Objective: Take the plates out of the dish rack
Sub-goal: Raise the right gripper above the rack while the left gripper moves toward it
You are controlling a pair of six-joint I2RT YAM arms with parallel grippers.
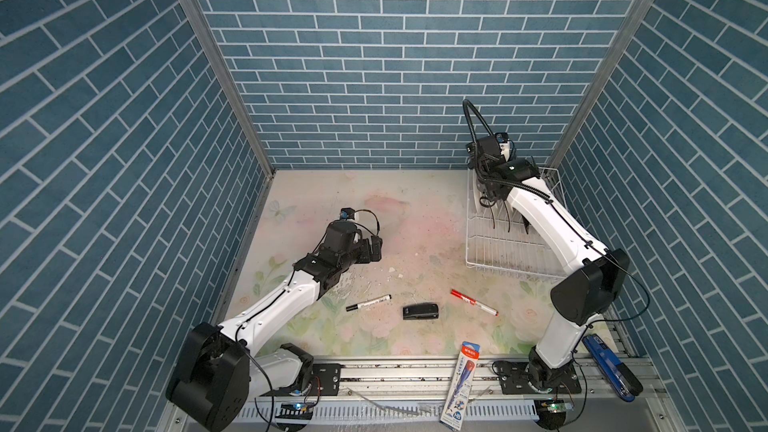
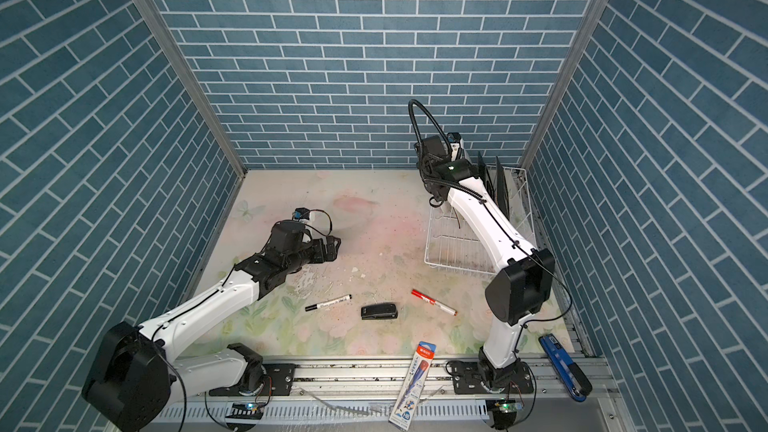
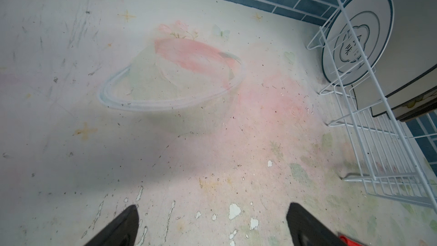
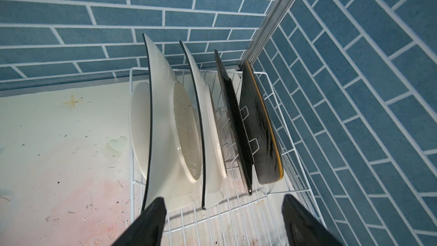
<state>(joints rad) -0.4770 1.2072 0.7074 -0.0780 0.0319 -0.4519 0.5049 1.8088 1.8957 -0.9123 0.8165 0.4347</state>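
The white wire dish rack (image 1: 498, 251) (image 2: 453, 251) (image 4: 212, 214) stands in the back right corner. Several plates stand upright in its far end. They are a round white plate (image 4: 139, 126) with a dark centre mark (image 3: 359, 36), two square white plates with black rims (image 4: 160, 105) (image 4: 208, 138) and two square black plates (image 4: 234, 114) (image 4: 257, 126). My right gripper (image 4: 223, 198) hangs open over the rack, just short of the plates' near edges and holding nothing. My left gripper (image 3: 213, 205) (image 1: 376, 247) is open and empty above the bare mat, left of the rack.
A black marker (image 1: 368, 302), a black stapler (image 1: 420, 311) and a red marker (image 1: 473, 302) lie on the front of the mat. A pencil box (image 1: 461, 384) and a blue tool (image 1: 611, 367) rest on the front rail. Tiled walls stand close behind and right of the rack.
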